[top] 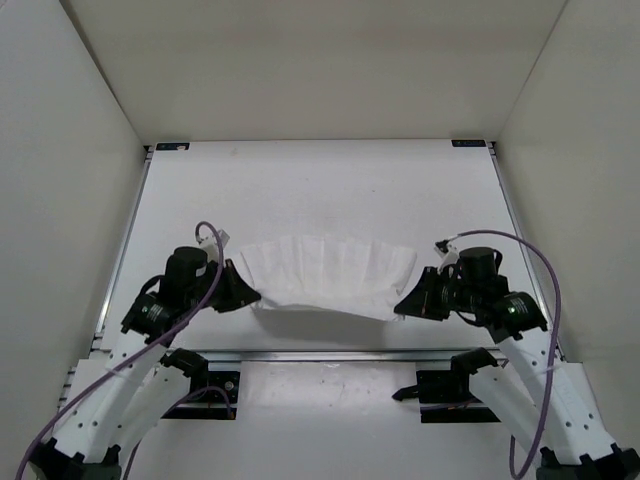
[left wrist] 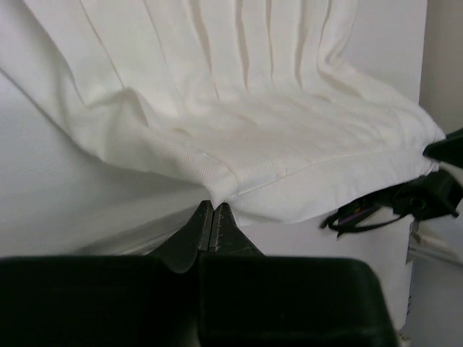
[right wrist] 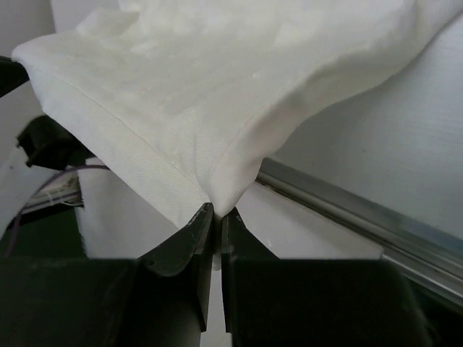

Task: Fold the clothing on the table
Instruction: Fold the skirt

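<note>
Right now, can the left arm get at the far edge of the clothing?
Probably not while it holds: the left gripper is shut on the near left corner of the clothing, the right gripper on the other. Nothing stands in the way across the table, but it would have to let go first.

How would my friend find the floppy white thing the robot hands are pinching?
Look at the big white table; near its front edge stretches the clothing. The left gripper and right gripper each pinch a corner. Only it is soft, with fan-like pleats.
</note>
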